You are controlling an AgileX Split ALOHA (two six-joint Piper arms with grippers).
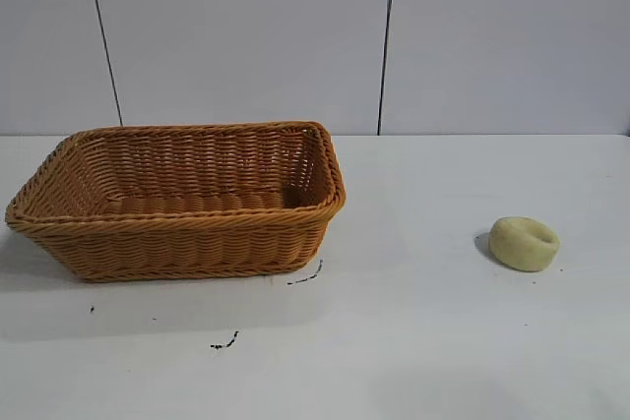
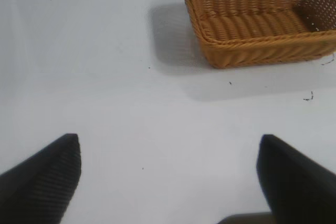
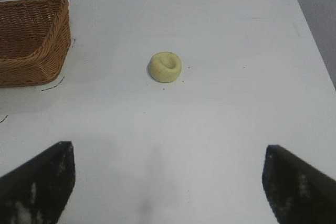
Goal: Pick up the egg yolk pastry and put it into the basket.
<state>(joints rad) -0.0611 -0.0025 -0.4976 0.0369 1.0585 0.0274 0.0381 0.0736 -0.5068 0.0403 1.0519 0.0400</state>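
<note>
Egg yolk pastry (image 1: 524,243) sits on the white table (image 1: 413,341) at right-centre of the exterior frame, dimple up, well apart from the wicker basket (image 1: 177,243) at left-centre. Right gripper (image 3: 168,182) spread wide, holding nothing, pastry ahead of it. Left gripper (image 2: 168,177) also spread, over bare table near the basket.

In the exterior view neither arm appears, and the desk (image 1: 443,341) runs off both sides and the near edge. The left wrist view crops the basket (image 2: 252,51) at its far end, and shows only the two dark fingertips (image 2: 47,177) of the left end effector (image 2: 168,177). The right wrist view cuts off most of the basket and shows just the right end effector (image 3: 168,182) tips.
</note>
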